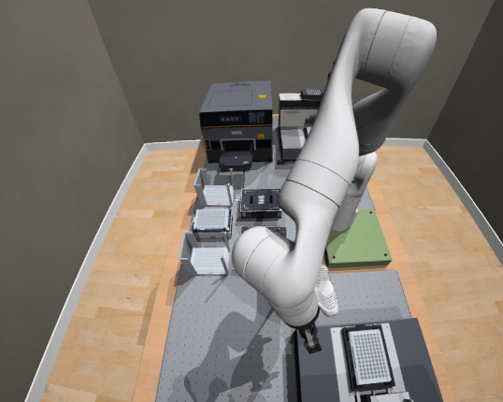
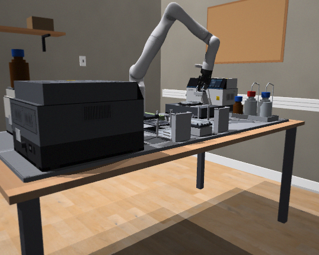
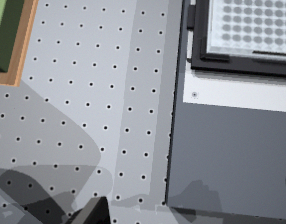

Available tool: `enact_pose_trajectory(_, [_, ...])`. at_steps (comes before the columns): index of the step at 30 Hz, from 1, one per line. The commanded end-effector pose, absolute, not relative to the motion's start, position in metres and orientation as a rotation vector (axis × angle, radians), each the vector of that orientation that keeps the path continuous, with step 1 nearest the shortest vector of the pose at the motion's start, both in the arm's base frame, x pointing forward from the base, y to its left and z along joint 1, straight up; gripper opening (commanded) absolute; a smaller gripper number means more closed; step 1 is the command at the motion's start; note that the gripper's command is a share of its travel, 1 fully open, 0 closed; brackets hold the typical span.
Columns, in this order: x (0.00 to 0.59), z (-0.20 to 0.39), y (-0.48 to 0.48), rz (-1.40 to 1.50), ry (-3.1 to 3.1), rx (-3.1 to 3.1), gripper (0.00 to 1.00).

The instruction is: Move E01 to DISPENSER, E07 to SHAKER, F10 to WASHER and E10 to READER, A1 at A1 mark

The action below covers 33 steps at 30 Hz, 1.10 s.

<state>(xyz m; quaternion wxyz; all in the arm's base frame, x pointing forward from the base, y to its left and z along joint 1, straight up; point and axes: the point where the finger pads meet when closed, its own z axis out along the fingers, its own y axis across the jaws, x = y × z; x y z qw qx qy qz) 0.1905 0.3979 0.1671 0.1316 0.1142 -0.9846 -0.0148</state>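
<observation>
My gripper [image 1: 312, 345] [image 2: 203, 86] is open and empty. It hangs above the deck just left of the front right instrument [image 1: 372, 365]; the exterior view shows it too. A white well plate [image 1: 369, 357] lies flat in that instrument's black nest, to the right of the gripper. Its corner shows at the top right of the wrist view [image 3: 251, 25]. At the left, two grey racks each hold a white plate [image 1: 215, 194] [image 1: 209, 260]. Another white plate [image 1: 211, 219] sits on a station between them. I cannot read any plate label.
A large dark instrument [image 1: 237, 119] with a pulled-out tray [image 1: 235, 160] stands at the back. A lighter instrument [image 1: 294, 128] beside it is partly hidden by my arm. A black nest [image 1: 260, 201] stands mid-deck. A green pad [image 1: 358, 240] lies by the arm's base. Bottles [image 2: 257, 104] stand at the deck's end.
</observation>
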Motion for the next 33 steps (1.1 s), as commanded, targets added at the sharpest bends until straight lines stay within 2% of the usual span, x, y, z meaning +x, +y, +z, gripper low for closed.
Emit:
enact_pose_trajectory(1, [0.191, 0.168, 0.398, -0.045, -2.859, 0.332, 1.0])
enact_pose_trajectory(17, [0.191, 0.168, 0.398, -0.045, -2.859, 0.332, 1.0])
enact_pose_trajectory(33, [0.204, 0.171, 0.35, -0.036, -2.922, 0.128, 1.0])
